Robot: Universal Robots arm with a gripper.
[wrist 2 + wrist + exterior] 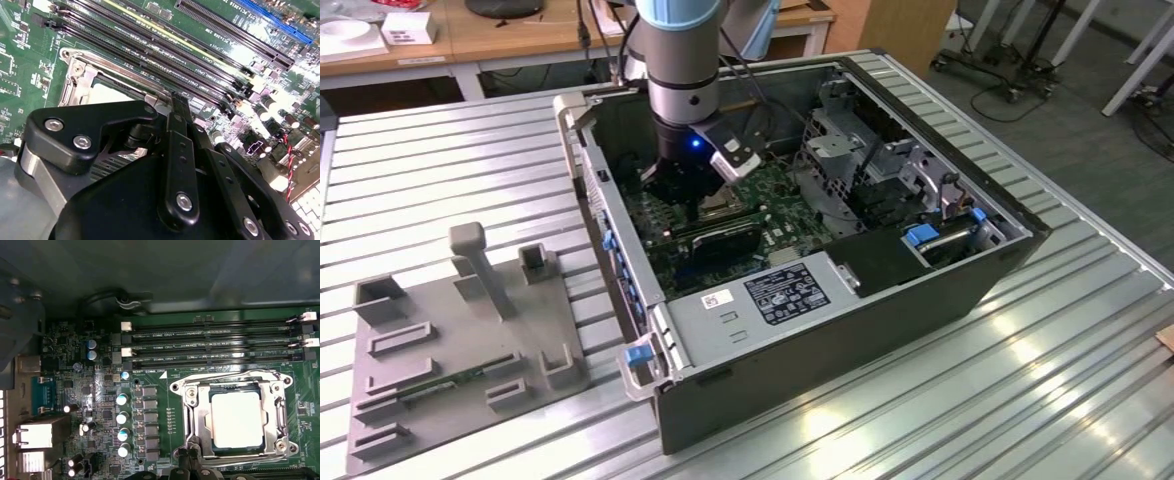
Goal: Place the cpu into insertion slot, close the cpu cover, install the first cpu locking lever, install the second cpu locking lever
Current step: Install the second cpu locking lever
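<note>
**Fig. CPU socket stage, progress and inventory.** The cpu (236, 420) lies flat inside the insertion slot (236, 388), its pale metal top level with the surround, so I judge placement done. The cpu cover (196, 415) lies down around the chip, with the top showing through the cut-out centre; closing also looks done. A wire locking lever (225, 378) runs along one edge of the cover. I cannot tell whether it is hooked home, and I cannot make out the second lever well enough to judge, so both lever steps count as unconfirmed.

My gripper (175, 100) hangs low over the socket's edge, right at the cover frame, and carries nothing I can see; it is clenched shut.

Count:
- one cpu, one slot and one cover
- four long memory slots (210, 340) side by side, just beside the socket
- a row of four silver-topped capacitors (122, 417) near the cover's far side

In the exterior view there is one open computer case (854, 330) on the ribbed table (440, 140). My arm enters at eleven o'clock of the case's middle. One grey fixture tray (440, 390) sits at eight o'clock, well apart from the case.
</note>
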